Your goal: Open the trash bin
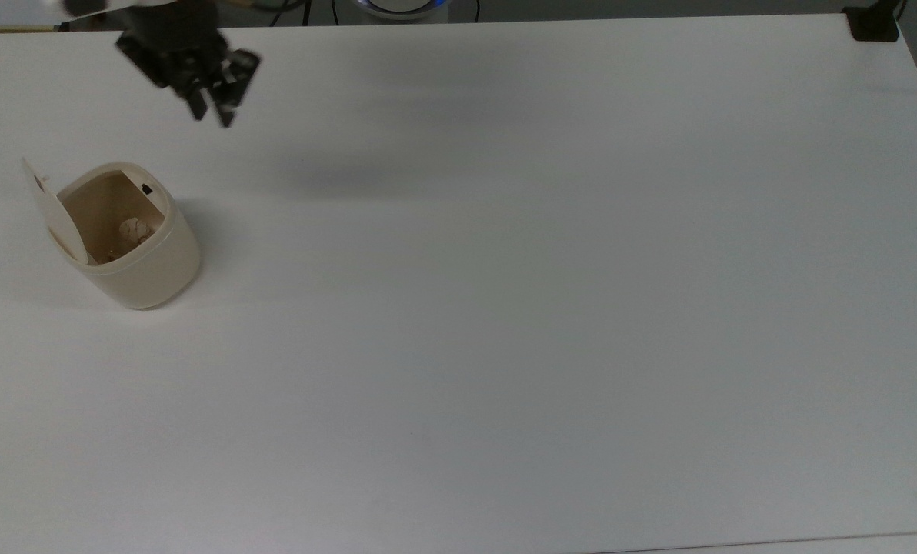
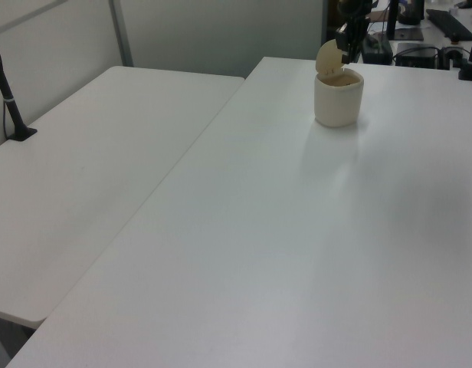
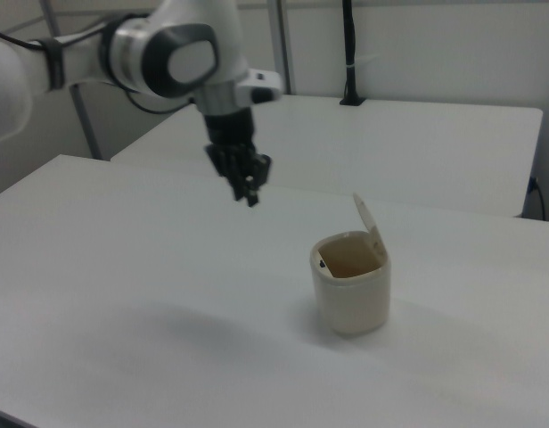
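- The trash bin stood near the top view's left edge of the white table, upright, with its lid swung up on the hinge at the top view's left side of the rim.
- Inside you could see a pale crumpled scrap at the bottom, and the small black latch sat on the inner rim, on the side away from the hinge.
- Your gripper hung in the air up and to the top view's right of the bin, well apart from it and touching nothing; in the right view it was above the table to the right view's left of the bin.
- The fingers looked drawn close together with nothing between them.
- The relation that mattered: the bin lay down and to the top view's left of the gripper, with the latch side facing the gripper and the raised lid on the far side.
- Judging by the upright lid, the opening looked done, so your next move needed only to keep clear of the lid.
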